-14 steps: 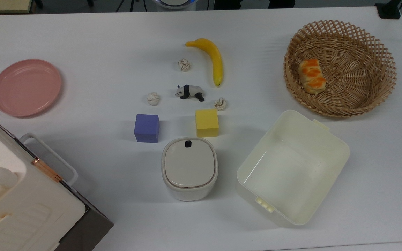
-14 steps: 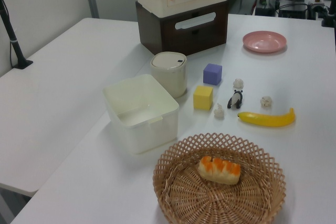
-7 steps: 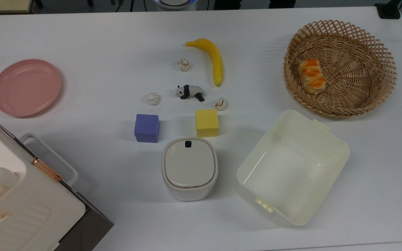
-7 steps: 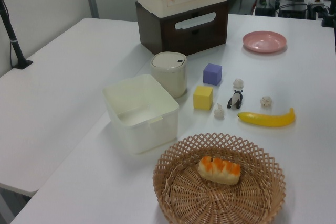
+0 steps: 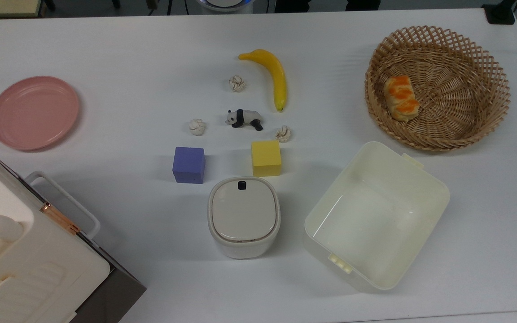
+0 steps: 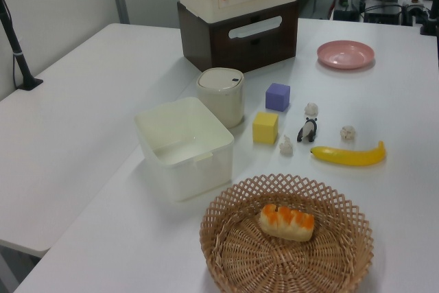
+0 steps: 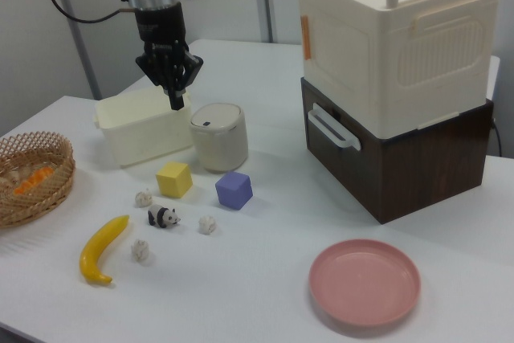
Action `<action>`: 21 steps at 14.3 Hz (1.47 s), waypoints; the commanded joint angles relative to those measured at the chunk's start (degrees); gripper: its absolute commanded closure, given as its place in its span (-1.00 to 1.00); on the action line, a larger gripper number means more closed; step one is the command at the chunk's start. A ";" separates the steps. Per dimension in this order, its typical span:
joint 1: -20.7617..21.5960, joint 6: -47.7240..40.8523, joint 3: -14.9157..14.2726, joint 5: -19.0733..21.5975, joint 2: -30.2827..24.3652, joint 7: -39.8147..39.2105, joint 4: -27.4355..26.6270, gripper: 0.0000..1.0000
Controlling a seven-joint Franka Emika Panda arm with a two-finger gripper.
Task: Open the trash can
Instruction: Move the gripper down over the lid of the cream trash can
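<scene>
The trash can (image 5: 243, 223) is a small white rounded-square bin with a greyish-beige lid lying flat and shut. Its small black button (image 5: 242, 185) sits at the lid's far edge in the top view. It stands between the appliance and the cream tub, also seen as the trash can (image 6: 220, 94) in the left view and the trash can (image 7: 218, 136) in the right view. My gripper (image 7: 175, 103) hangs in the air above and to the right view's left of the can, pointing down, fingers together, holding nothing.
Beside the can are a cream lidless tub (image 5: 433, 188), a purple cube (image 5: 189, 164) and a yellow cube (image 5: 266, 158). Further off lie a toy panda (image 5: 243, 119), paper balls, a banana (image 5: 273, 74), a pink plate (image 5: 34, 112), a wicker basket (image 5: 465, 130) with bread, and a large appliance (image 7: 393, 78).
</scene>
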 commanded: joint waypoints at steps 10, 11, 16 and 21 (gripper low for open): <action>2.55 29.49 -0.21 8.14 10.23 0.10 -0.63 1.00; 3.24 30.63 -0.21 8.23 10.76 0.10 -0.72 1.00; 6.32 39.59 -0.21 8.32 15.24 0.19 -0.81 1.00; 8.43 43.99 -0.21 7.97 18.85 0.19 -0.63 1.00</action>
